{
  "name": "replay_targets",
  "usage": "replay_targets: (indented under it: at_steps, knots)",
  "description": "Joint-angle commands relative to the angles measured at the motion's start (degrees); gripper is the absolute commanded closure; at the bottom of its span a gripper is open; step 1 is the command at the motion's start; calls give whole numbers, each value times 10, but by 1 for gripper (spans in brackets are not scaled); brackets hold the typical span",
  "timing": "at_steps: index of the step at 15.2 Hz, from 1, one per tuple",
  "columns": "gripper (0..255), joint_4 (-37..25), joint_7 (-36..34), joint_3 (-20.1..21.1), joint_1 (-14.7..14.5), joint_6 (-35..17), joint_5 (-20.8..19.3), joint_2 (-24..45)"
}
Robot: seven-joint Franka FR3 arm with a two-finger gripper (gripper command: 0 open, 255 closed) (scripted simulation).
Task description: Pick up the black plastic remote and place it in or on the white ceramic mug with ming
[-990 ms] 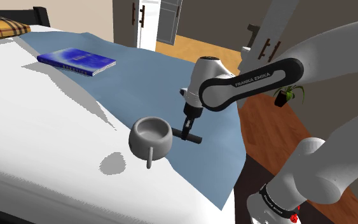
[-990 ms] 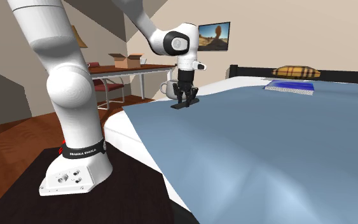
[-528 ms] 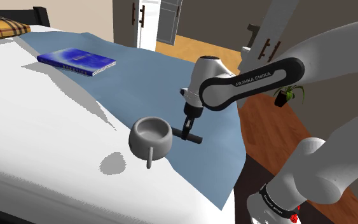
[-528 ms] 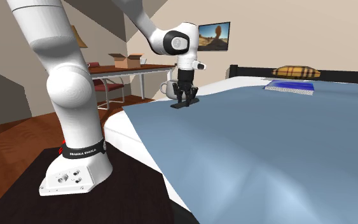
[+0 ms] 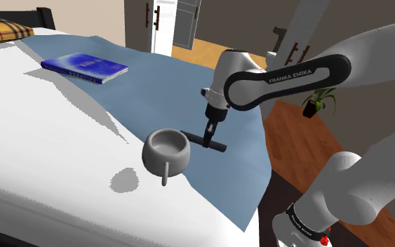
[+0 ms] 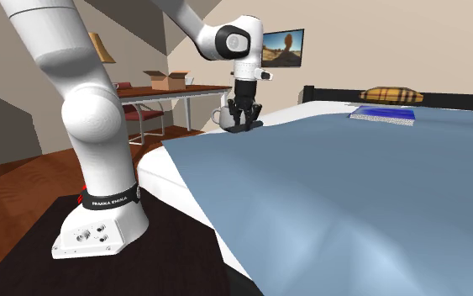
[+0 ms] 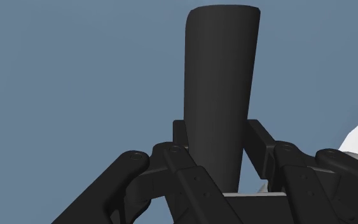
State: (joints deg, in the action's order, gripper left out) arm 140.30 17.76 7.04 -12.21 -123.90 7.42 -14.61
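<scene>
Since a second ago the arm (image 5: 287, 76) has risen nearly straight up, and the remote that lay flat on the blanket has come up with it; nothing else on the bed has shifted.

In the shoulder view, the white bed (image 5: 41, 140) lies wide open from seven to ten o'clock of the mug, so I have plenty of room there. The blue blanket (image 5: 161, 91) runs to the bed's edge at five o'clock of the mug, where its corner hangs over toward the wood floor (image 5: 294, 140). The blue book (image 5: 85, 67) lies well apart at ten o'clock.

The grey mug (image 5: 166, 151) stands upright, mouth up, at the blanket's border. The black remote (image 5: 217, 146) hangs level at two o'clock of it, one end just beside the rim; I cannot tell whether they touch.

The fingers (image 5: 209, 131) are clenched on the remote's middle. In the wrist view both fingers (image 7: 260, 147) press its sides, with the remote (image 7: 222, 76) reaching out over the blanket.
</scene>
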Motion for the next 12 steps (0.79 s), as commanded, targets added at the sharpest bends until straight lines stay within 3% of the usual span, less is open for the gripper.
replay_targets:
  at_steps: [1,12]
  knots:
    - [255,-10,-1,-1,0,18,-1,-7]
    - [255,-68,-7,-4,1,108,-4,-40]
